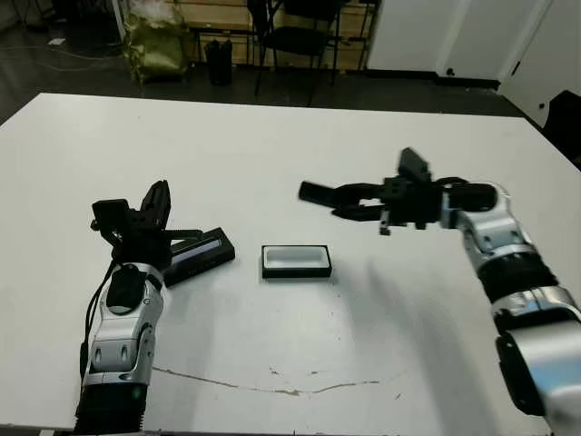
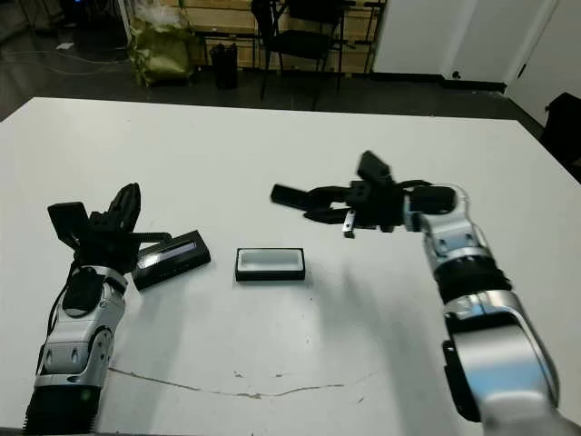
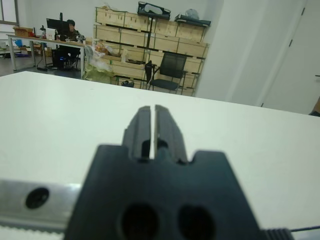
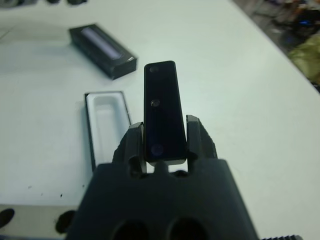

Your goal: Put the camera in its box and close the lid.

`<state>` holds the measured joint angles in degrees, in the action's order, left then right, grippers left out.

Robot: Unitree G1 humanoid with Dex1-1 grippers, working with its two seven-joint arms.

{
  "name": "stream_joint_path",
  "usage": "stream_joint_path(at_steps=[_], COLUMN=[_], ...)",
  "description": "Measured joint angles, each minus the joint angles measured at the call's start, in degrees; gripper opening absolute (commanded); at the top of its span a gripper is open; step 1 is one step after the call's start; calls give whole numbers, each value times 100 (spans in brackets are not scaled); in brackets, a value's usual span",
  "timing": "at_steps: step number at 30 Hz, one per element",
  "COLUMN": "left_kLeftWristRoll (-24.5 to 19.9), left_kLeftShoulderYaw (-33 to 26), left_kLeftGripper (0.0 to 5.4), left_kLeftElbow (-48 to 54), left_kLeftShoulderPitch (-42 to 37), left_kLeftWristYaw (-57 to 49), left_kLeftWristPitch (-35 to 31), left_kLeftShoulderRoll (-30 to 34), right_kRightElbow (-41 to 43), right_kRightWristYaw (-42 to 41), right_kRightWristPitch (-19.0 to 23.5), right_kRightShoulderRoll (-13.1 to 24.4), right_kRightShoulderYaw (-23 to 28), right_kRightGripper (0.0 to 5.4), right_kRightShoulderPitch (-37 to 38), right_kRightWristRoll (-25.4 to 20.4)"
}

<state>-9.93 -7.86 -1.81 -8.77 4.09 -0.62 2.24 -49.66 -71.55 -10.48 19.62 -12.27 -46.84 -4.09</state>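
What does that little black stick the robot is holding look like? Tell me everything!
The camera is a slim, flat black bar with rounded corners and a glossy, glass-like face showing a few small round spots. The right gripper clamps its near end between both fingers, so most of it sticks out past the fingertips. It is held in the air above the white table, lying roughly level, a little beyond and to the right of the open white-lined box. Nothing else touches it.

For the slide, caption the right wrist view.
Right gripper holds the camera above the table, beside the open box.
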Motion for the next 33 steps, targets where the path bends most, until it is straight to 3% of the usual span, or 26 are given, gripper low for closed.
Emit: stream_joint_path(at_steps=[12,33], left_kLeftWristRoll=[1,8], left_kLeftShoulderYaw=[1,8], left_kLeftGripper=[0,0], left_kLeftElbow=[-2,-1], left_kLeftShoulderPitch=[0,4], left_kLeftWristYaw=[-1,-46], left_kLeftWristPitch=[16,-6], left_kLeftShoulderRoll=[-1,-11], right_kRightElbow=[-421,-1107], right_kRightWristYaw=[-345,-814], right_kRightWristPitch=[-409,-250], right_kRightShoulderRoll=[-254,-409], right_kRightShoulderYaw=[-246,-328], right_kRightGripper=[67,67], right_kRightShoulderPitch=[-149,-618], right_kRightWristRoll=[389,727])
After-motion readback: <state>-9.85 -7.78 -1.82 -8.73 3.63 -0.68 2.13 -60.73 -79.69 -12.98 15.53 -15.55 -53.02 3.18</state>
